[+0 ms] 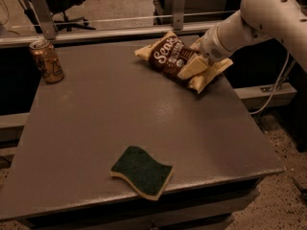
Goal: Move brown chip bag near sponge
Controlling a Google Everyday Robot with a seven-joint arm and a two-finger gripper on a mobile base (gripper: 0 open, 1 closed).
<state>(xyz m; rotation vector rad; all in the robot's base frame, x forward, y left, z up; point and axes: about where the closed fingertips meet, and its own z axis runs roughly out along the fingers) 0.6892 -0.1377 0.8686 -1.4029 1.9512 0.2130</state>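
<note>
The brown chip bag (pixel 169 57) lies on the far right part of the grey table (pixel 120 123), dark brown in the middle with white lettering and tan ends. My gripper (pixel 195 65) comes in from the right on a white arm (pixel 249 18) and sits right at the bag's right end, touching or overlapping it. The sponge (pixel 142 170), dark green on top with a pale yellow layer, lies flat near the table's front edge, well apart from the bag and the gripper.
A brown-gold drink can (pixel 46 61) stands upright at the table's far left corner. A metal rail (pixel 110 30) runs along behind the table. The table's right edge drops off just past the bag, with a cable (pixel 273 87) beyond it.
</note>
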